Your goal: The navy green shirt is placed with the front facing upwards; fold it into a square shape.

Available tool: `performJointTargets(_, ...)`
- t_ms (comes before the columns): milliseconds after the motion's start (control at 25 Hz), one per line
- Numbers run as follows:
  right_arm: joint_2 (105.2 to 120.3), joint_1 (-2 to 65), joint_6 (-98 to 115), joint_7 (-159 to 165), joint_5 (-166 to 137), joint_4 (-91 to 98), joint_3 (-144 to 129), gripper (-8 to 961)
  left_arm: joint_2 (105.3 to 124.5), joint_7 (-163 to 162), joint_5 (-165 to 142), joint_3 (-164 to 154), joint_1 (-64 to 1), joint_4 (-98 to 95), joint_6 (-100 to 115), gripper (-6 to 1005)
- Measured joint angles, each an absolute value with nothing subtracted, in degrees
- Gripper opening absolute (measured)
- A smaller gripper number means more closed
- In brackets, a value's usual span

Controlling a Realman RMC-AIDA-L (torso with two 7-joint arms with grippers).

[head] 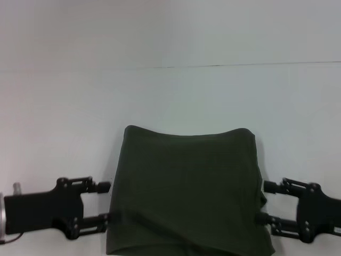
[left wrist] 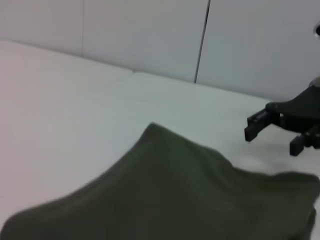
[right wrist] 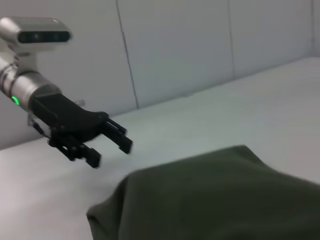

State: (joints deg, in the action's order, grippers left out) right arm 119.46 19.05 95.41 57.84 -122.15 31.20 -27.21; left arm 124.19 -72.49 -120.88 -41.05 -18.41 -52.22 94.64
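We see the navy green shirt (head: 186,192) lying on the white counter (head: 170,96) near its front edge, midway between the side edges, already a compact, roughly square block with only plain green fabric showing. Its sides run front to back, one facing each arm.

The left hand (head: 104,202) sits just off the shirt's left side, fingers spread, one above the other and pointing inward; the lower fingertip looks to be at the cloth's margin, though we cannot tell whether it touches. The right hand (head: 269,202) mirrors it at the right side, fingers likewise spread, the lower one close against the fabric. Neither hand holds anything.

Both arms lie low and level over the counter, reaching in from opposite sides, equally near. The right wrist view shows the left hand (right wrist: 107,142) hovering clear above the counter beside the cloth.

We judge the fold close to done; any further move turns on the two side edges lying straight ahead of each hand.
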Motion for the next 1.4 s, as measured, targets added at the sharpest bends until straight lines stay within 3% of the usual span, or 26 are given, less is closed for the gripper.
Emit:
performJointTargets(360, 119.24, 15.54, 94.1, 57.77, -122.66, 32.55, -26.73, 776, 124.34, -68.75, -121.97, -38.68, -16.19, -52.31, 95.65, 660)
performJointTargets(1400, 119.46, 16.67, 93.07, 55.64, -123.66, 32.61, -26.03, 777, 124.38, -65.98, -121.05, -36.01, -16.55, -51.61, 97.2, 667)
